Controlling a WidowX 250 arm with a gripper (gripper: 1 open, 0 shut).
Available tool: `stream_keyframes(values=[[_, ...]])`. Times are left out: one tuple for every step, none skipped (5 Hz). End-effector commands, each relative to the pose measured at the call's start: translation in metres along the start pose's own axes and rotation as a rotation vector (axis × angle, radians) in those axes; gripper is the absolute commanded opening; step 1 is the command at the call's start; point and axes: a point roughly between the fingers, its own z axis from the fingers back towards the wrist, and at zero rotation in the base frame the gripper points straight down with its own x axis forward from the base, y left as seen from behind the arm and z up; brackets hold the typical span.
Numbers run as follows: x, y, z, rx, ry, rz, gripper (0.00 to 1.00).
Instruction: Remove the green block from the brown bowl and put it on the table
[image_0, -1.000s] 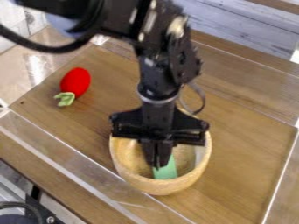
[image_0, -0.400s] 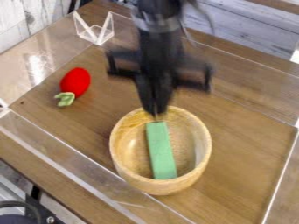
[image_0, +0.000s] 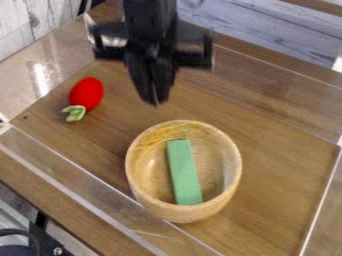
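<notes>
The green block (image_0: 183, 172) lies flat inside the brown bowl (image_0: 142, 158), which stands on the table (image_0: 274, 115) near the front. Nothing touches the block. My gripper (image_0: 152, 96) hangs in the air above the table, up and to the left of the bowl, well clear of its rim. Its dark fingers point down and hold nothing. Motion blur smears them, so the gap between them does not show.
A red strawberry toy (image_0: 86, 92) with a green leaf lies at the left of the table. A low clear plastic wall (image_0: 83, 186) runs around the tabletop. A clear plastic stand (image_0: 88, 24) sits at the back left, partly behind the arm.
The gripper has lifted out of the bowl and swung back and to the left. The green block stayed lying in the bowl.
</notes>
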Motion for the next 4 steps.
stream_keyframes(values=[[-0.008,-0.008,-0.009,-0.007,-0.018,-0.010,1.00],[-0.010,-0.011,-0.023,-0.022,-0.015,-0.002,1.00],[-0.013,-0.011,-0.037,-0.036,-0.010,0.009,1.00],[-0.015,-0.011,-0.050,-0.047,-0.007,0.019,1.00]])
